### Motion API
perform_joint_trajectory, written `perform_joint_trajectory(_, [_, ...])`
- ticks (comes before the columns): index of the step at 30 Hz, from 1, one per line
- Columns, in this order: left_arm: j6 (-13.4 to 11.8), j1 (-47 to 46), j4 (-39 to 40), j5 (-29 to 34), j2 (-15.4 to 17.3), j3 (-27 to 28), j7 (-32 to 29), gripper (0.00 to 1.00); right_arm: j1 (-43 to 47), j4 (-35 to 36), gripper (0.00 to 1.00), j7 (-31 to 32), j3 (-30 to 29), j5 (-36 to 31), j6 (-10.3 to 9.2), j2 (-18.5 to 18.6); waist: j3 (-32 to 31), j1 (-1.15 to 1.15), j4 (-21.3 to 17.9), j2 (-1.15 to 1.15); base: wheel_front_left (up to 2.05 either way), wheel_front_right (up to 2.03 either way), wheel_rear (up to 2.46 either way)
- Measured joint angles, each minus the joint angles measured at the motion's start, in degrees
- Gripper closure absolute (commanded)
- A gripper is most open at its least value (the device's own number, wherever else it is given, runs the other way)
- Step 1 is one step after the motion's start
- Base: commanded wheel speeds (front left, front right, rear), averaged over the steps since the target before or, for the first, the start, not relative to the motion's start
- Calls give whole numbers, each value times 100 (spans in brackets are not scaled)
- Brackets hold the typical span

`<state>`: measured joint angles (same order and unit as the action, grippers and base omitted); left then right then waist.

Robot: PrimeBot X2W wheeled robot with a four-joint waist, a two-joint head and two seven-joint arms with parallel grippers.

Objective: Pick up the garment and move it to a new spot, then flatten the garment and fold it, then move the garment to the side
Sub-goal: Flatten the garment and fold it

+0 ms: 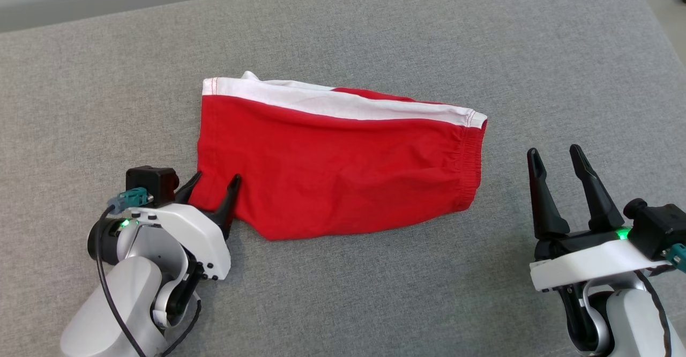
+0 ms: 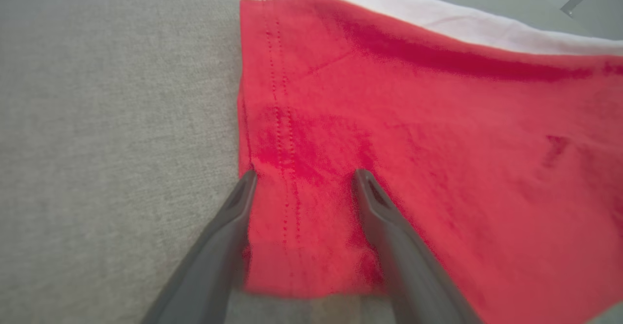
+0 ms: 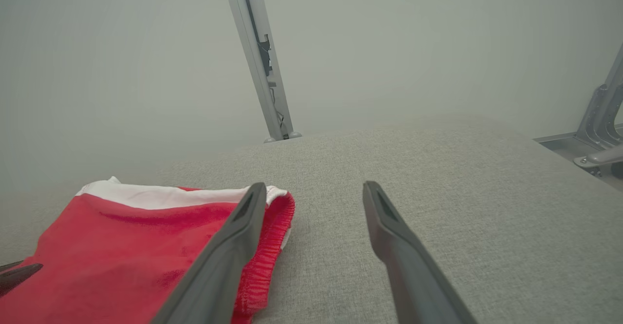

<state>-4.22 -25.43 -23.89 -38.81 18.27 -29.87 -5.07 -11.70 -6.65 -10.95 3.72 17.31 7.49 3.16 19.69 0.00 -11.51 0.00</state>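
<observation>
On the grey fabric surface (image 1: 375, 303) the red garment (image 1: 332, 169) is laid flat, its long axis running from the left gripper (image 1: 216, 177) toward the right gripper (image 1: 554, 152), waistband (image 1: 471, 164) end pointed at the right one. The hem corner (image 2: 292, 246) is found between the 2 spread left fingers (image 2: 389, 226), not pinched yet, so this arm is judged nearer; the right jaws are spread, empty, apart from the waistband.
</observation>
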Motion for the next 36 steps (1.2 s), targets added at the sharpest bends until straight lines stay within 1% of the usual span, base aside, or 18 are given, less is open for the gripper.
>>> perform_joint_trajectory(1, [29, -11, -27, -16, -14, -9, -31, 90, -12, -13, 0, -16, 0, 13, 0, 0, 2, 0, 2, 0, 0, 0, 0])
perform_joint_trajectory(2, [89, -39, -59, -46, -21, -25, -89, 100, -22, -24, 0, -18, 4, 37, 0, -2, 3, 0, 5, 0, 0, 0, 0])
perform_joint_trajectory(4, [167, -83, -96, -88, -32, -74, -180, 100, -65, -49, 0, -24, 14, 49, 0, -10, 4, 0, 17, 0, 0, 0, 0])
perform_joint_trajectory(7, [214, -104, -105, -60, -85, -142, -166, 100, -77, -69, 0, -48, 3, 76, 0, -12, 4, 0, 55, 0, 0, 0, 0])
perform_joint_trajectory(11, [198, -68, -10, -35, -113, -144, 82, 100, -81, -85, 0, -65, -48, 85, 0, -21, -25, 0, 131, 0, 0, 0, 0])
perform_joint_trajectory(15, [126, 194, 386, -78, -119, -77, 285, 100, -75, -86, 0, -62, -125, 82, 0, -7, -94, 0, 245, 0, 0, 0, 0])
perform_joint_trajectory(20, [-177, 761, 1151, -143, -109, 18, 481, 100, -52, -31, 0, 1, -154, 83, 0, 68, -217, 0, 448, 0, 0, 0, 0])
perform_joint_trajectory(25, [-445, 1354, 1792, -219, -91, -27, 410, 100, 36, 37, 0, 123, -178, 81, 0, 127, -328, 0, 719, 0, 0, 0, 0])
perform_joint_trajectory(29, [-525, 1580, 1965, -283, -124, -101, 321, 100, 52, 101, 0, 220, -226, 58, 0, 137, -402, 0, 904, 0, 0, 0, 0])
perform_joint_trajectory(32, [-553, 1618, 1917, -342, -181, -120, 281, 100, 56, 130, 0, 272, -233, 53, 0, 137, -453, 0, 947, 0, 0, 0, 0])
perform_joint_trajectory(33, [-580, 1619, 1875, -361, -199, -111, 286, 54, 58, 136, 0, 280, -226, 48, 0, 136, -464, 0, 945, 0, 0, 0, 0])
perform_joint_trajectory(34, [-616, 1624, 1838, -356, -231, -66, 399, 0, 60, 138, 0, 289, -221, 48, 0, 138, -477, 0, 937, 0, 0, 0, 0])
perform_joint_trajectory(36, [-705, 1607, 1782, -312, -250, 69, 622, 0, 66, 147, 0, 315, -205, 48, 0, 137, -504, 0, 919, 0, 0, 0, 0])
